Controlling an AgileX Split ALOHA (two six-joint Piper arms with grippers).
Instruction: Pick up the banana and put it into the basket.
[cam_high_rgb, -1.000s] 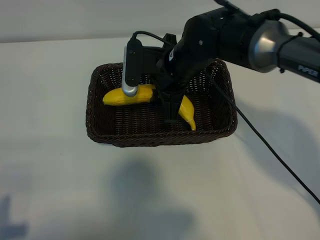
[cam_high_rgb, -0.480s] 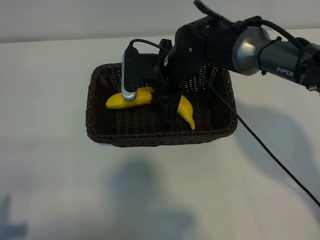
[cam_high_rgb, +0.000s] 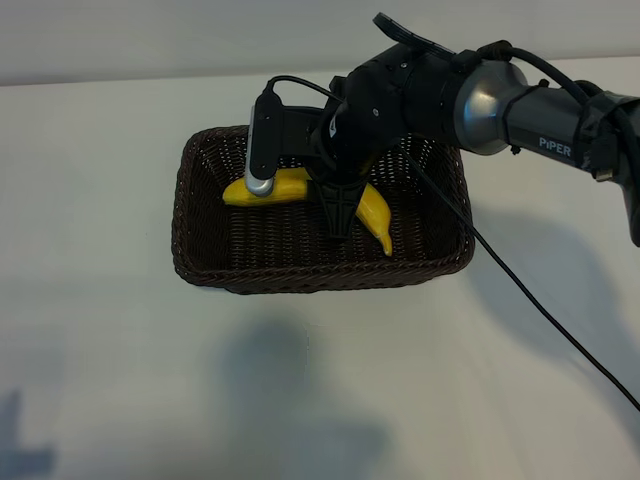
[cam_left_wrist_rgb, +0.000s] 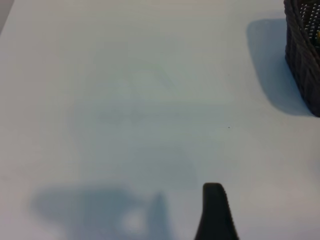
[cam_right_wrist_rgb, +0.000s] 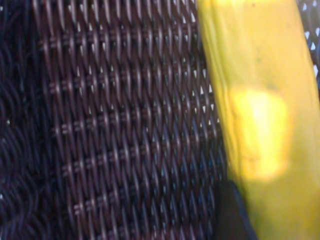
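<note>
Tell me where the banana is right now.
In the exterior view the banana is inside the basket, toward its far half, held by the right gripper low over the woven floor.

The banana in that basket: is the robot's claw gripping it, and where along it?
Yes. The right gripper holds the banana around its middle, low inside the basket. The left gripper holds nothing.

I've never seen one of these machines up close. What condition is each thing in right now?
banana: inside the basket, gripped at its middle by the right end effector.
basket: upright on the table, holding the banana.
right end effector: lowered into the basket, shut on the banana.
left end effector: open, idle over bare table beside the basket.
</note>
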